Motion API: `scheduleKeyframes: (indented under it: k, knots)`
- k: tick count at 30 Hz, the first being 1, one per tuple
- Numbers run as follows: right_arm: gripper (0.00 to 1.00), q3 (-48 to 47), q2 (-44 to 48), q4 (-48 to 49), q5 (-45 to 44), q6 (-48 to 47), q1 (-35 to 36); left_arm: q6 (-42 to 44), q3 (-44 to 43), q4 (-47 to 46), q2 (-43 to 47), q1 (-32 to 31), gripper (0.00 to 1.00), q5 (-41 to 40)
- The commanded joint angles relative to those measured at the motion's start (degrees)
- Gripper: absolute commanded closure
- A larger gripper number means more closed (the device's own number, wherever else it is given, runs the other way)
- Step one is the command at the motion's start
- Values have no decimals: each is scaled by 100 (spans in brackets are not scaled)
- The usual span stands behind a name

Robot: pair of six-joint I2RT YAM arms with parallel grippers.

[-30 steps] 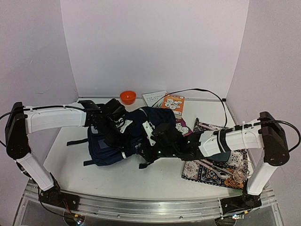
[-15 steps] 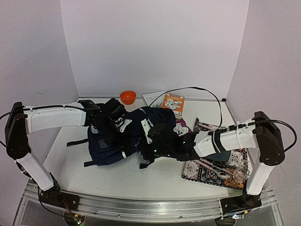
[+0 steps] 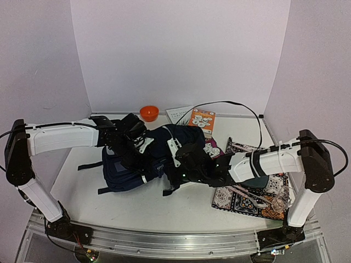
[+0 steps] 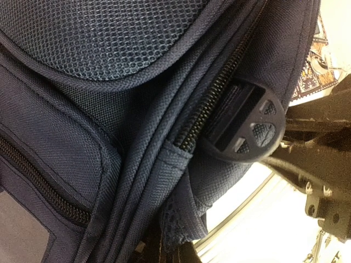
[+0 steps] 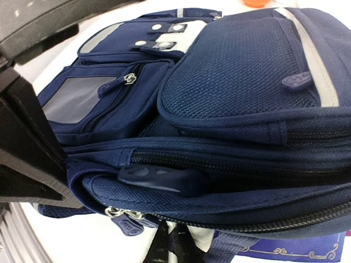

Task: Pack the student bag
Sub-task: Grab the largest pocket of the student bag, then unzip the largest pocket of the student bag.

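The student bag (image 3: pixel 143 159), navy blue, lies on its side mid-table, front pockets toward the left. My left gripper (image 3: pixel 141 147) is pressed against its upper side; in the left wrist view its jaws (image 4: pixel 176 245) are shut on a fold of the student bag (image 4: pixel 109 109). A dark round plastic piece (image 4: pixel 248 127) sticks out of the part-open zip. My right gripper (image 3: pixel 176 166) is at the bag's near right side. In the right wrist view its fingers (image 5: pixel 176 246) meet under the bag's lower seam (image 5: pixel 208 216), beside a zip pull (image 5: pixel 127 225). The dark piece (image 5: pixel 162 178) shows in the opening.
An orange bowl (image 3: pixel 148 113), a white booklet (image 3: pixel 179 114) and an orange book (image 3: pixel 201 121) lie behind the bag by the back wall. A patterned mat (image 3: pixel 241 204) with a spoon (image 3: pixel 248 196) lies right of the bag, under my right arm. Black straps (image 3: pixel 90 164) trail left.
My right gripper has closed down at the bag's lower edge, and the right arm has edged slightly toward the bag. The left gripper and the bag have stayed put.
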State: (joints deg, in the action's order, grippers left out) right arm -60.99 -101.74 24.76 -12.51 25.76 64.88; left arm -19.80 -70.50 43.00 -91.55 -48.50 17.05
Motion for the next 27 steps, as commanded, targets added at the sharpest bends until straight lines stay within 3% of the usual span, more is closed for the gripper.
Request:
scheduleKeyframes:
  k: [1,5,10,17,27]
  knots:
    - [79,-271,-68,206,303,-135,-17,-97,-326,-828,226,62,100,268]
    - [71,-280,-116,252,475,-284,-15,-164,-367,-832,251,60,100,176]
    - [68,-227,-114,292,734,-329,-10,-182,-404,-827,234,60,100,189]
    - [71,-57,-72,265,-681,-10,-11,-169,-425,-829,272,60,100,335]
    - [69,-431,-394,470,-327,-242,11,-285,-553,-829,219,60,100,446]
